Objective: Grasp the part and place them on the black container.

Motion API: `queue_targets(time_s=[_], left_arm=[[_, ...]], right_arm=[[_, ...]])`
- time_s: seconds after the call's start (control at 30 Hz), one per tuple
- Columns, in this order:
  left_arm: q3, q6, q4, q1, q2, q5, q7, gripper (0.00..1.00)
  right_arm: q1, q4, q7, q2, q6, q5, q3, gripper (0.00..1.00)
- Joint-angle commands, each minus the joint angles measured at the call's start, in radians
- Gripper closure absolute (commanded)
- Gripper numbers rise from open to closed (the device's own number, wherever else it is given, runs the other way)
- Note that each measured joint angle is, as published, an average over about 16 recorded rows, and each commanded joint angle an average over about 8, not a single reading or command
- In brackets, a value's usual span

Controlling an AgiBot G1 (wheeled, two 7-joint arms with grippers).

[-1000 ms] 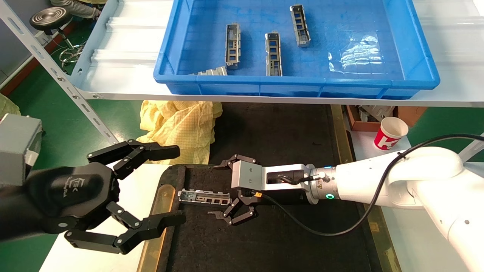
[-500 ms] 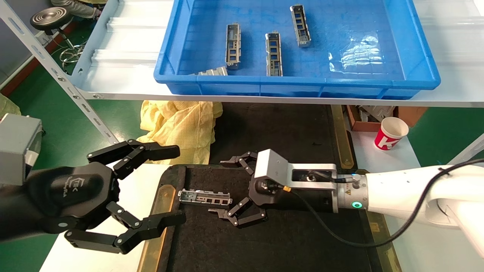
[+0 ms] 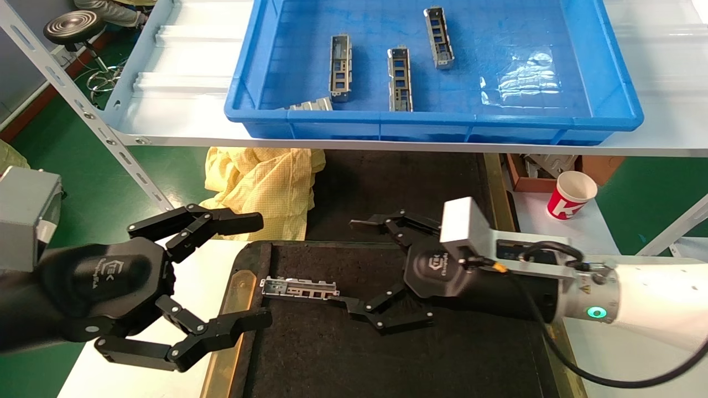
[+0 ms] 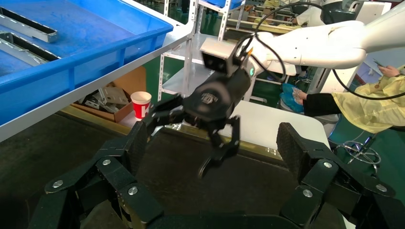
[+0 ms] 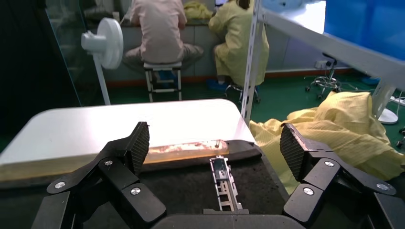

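The black left gripper (image 3: 221, 273) hangs with its fingers spread, holding nothing, over the white table edge beside the flat matte black container (image 3: 332, 354). On that tray's far-left part lies the slim grey metal part (image 3: 299, 288). Just beyond its end, the black right gripper (image 3: 368, 265) is released, jaws wide. Farther off, the blue plastic bin (image 3: 431, 119) holds more brackets.

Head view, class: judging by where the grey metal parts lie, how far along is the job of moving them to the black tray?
Done: one slim grey metal channel bracket lies flat on the flat black felt-like tray. In hand: nothing; the right gripper is open beside that bracket, and the left gripper hangs open at the tray's left edge. Left: at least four brackets lie in the blue plastic bin.
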Motion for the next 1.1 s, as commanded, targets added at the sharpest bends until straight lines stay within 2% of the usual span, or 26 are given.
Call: queue_targets(time_s=[0.03,0.87,1.1], left_arm=[[0.000,0.000,0.000,0.000,0.000,0.000,0.000,0.00],[0.000,0.000,0.000,0.000,0.000,0.000,0.000,0.00],[0.000,0.000,0.000,0.000,0.000,0.000,0.000,0.00]], right_arm=[[-0.017,0.033,0.026,0.024,-0.009,0.002,0.029,0.00],[-0.225,0.447,0.356,0.319,-0.125,0.029,0.385,0.00],[-0.265,0.526,0.413,0.374,-0.149,0.035,0.453,0.00]])
